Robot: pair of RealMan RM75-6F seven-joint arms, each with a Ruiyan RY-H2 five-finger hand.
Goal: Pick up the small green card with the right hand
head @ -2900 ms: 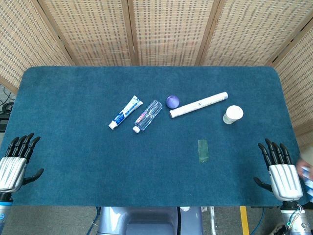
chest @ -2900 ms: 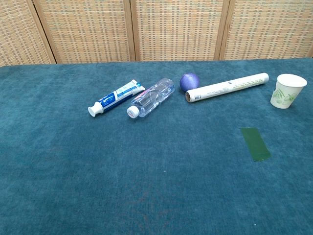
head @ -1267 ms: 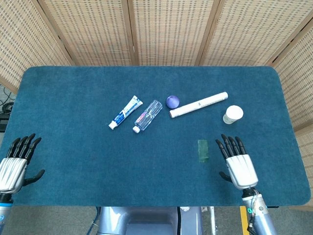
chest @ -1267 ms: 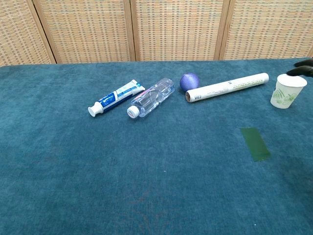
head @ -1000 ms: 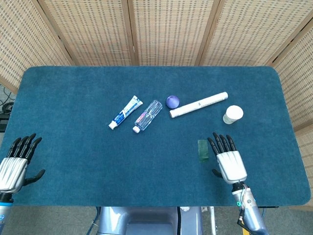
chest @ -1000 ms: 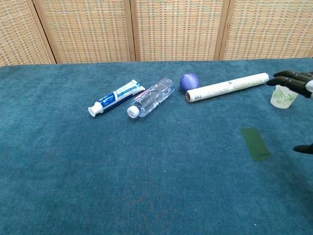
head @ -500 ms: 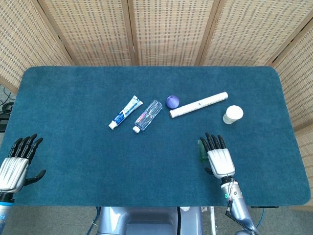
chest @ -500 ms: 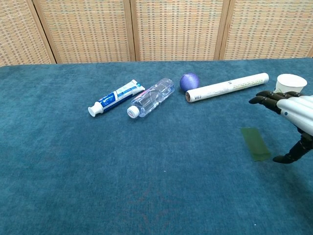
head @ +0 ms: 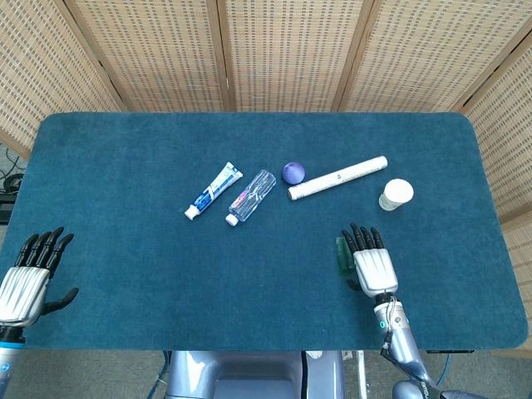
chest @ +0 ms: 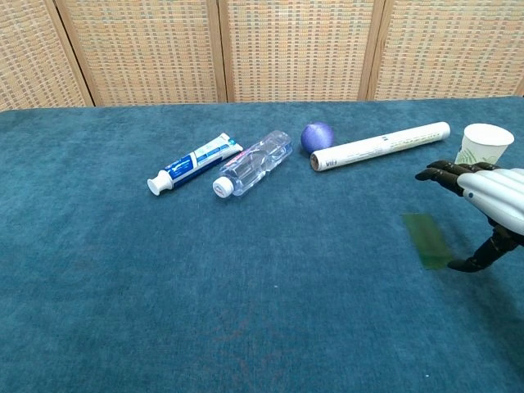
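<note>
The small green card (head: 342, 253) (chest: 426, 239) lies flat on the blue cloth, right of centre. My right hand (head: 369, 261) (chest: 485, 200) hovers just to the card's right, palm down, fingers spread, nothing in it. Its thumb (chest: 479, 259) reaches down close to the card's near right corner; contact cannot be told. My left hand (head: 27, 279) rests open at the table's near left corner, far from the card, and shows only in the head view.
A paper cup (head: 396, 194) stands just beyond the right hand. Further back lie a white roll (head: 337, 177), a purple ball (head: 293, 172), a clear bottle (head: 251, 196) and a toothpaste tube (head: 214, 190). Wicker screens (head: 274, 50) close off the back.
My right hand has travelled from the table's near right corner leftward to the card's right edge. In the last half second it barely shifted. The left hand and the objects stayed put.
</note>
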